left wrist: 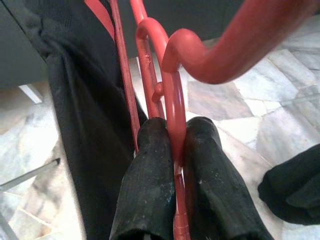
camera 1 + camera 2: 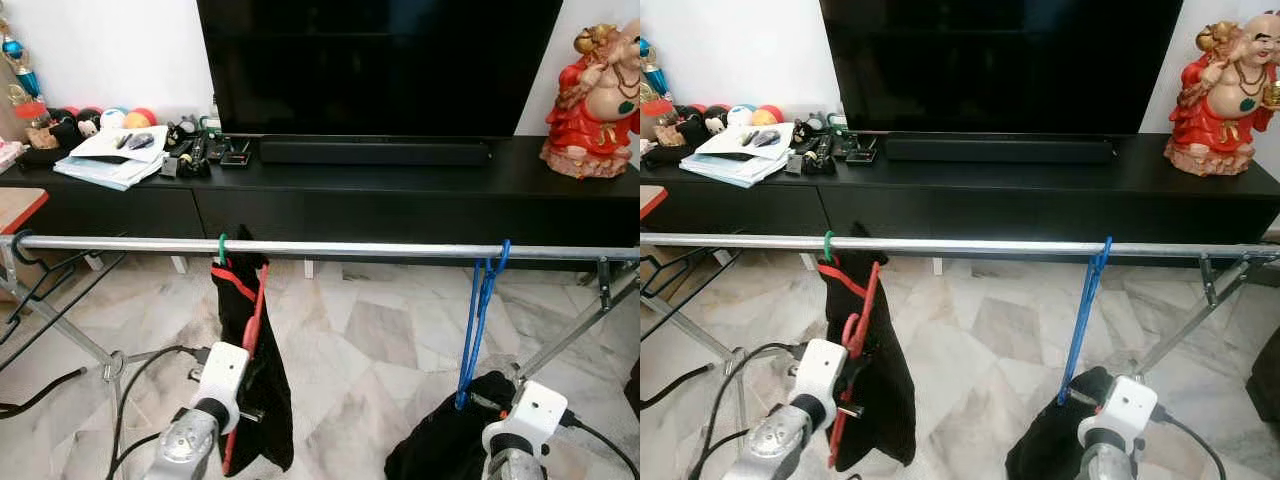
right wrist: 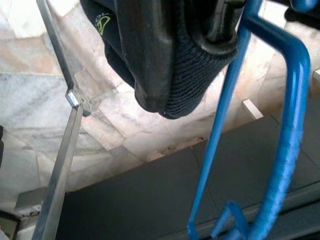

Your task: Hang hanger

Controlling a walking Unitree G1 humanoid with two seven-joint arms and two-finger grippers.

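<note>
A metal rail (image 2: 380, 248) crosses in front of me. From its left part a black garment hangs by a green hook (image 2: 222, 246), with a separate red hanger, tilted, beside it. My left gripper (image 1: 176, 137) is shut on the red hanger's thin bar, low beside the garment. To the right a blue hanger (image 2: 478, 320) has its hook over the rail and slants down to my right gripper (image 2: 482, 400), which holds black cloth beside its lower end. A second black garment (image 2: 440, 445) bunches at that gripper. Black cloth partly hides the fingers (image 3: 150, 50).
Behind the rail stands a low black TV cabinet (image 2: 400, 190) with a large TV, a red statue (image 2: 595, 100) and papers (image 2: 115, 155). The rack's slanted legs (image 2: 60, 320) and cables (image 2: 140, 370) lie on the marble floor. A black hanger (image 2: 25, 255) hooks the rail's left end.
</note>
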